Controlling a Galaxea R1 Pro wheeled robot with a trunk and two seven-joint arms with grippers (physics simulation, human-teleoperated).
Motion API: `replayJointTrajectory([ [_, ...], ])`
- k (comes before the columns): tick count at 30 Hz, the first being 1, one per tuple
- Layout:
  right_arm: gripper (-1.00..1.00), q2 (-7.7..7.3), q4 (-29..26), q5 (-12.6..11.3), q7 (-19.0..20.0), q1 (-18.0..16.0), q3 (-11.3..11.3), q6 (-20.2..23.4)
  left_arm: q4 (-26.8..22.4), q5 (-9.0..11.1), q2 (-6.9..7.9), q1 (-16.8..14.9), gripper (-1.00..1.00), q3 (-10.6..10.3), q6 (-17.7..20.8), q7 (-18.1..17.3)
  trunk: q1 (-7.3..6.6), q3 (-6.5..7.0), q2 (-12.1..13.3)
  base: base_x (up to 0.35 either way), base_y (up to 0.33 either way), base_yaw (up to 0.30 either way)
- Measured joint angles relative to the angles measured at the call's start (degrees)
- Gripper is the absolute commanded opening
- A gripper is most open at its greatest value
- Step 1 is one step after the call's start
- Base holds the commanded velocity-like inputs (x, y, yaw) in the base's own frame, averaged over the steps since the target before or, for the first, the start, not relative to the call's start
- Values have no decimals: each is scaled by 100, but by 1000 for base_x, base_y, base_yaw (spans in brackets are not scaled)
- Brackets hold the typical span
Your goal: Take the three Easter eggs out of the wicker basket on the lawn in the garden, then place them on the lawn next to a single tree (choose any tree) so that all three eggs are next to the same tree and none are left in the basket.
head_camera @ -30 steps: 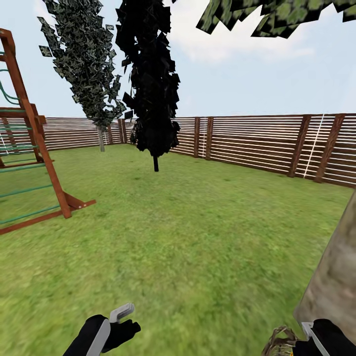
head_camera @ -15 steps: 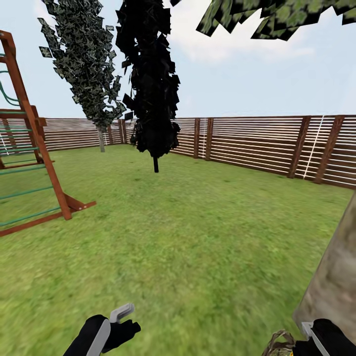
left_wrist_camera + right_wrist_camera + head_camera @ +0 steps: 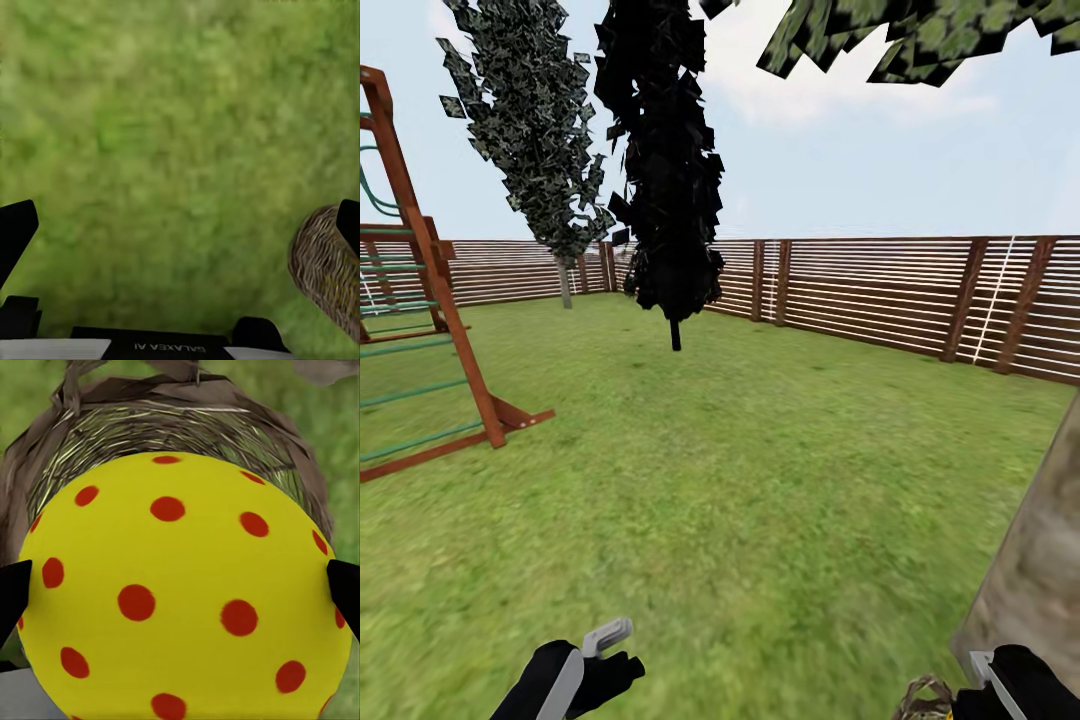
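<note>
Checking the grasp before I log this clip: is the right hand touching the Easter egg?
Touching. In the right wrist view the Easter egg sits between the right hand's dark fingertips, both pressed against its sides, above the wicker basket.

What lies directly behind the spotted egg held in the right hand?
The wicker basket sits behind the Easter egg, its woven inner wall showing. The egg covers the basket's bottom, so any eggs inside are hidden.

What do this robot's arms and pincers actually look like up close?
Both arms are glossy black with pale grey-white trim. In the head view the left gripper shows a light grey hooked finger on a black, rounded wrist; the right gripper has a similar white strip. Its fingertips are black wedges. The left wrist carries a "GALAXEA AI" label, seen inverted.
</note>
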Motion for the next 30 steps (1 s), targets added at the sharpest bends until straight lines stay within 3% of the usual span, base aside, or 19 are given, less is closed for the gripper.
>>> replayJointTrajectory([
  [30, -100, -3, 0, 1, -9, 1, -6, -6, -5, 0, -1, 0, 100, 0, 0, -3, -659, 539, 1204, 0, 0, 0],
])
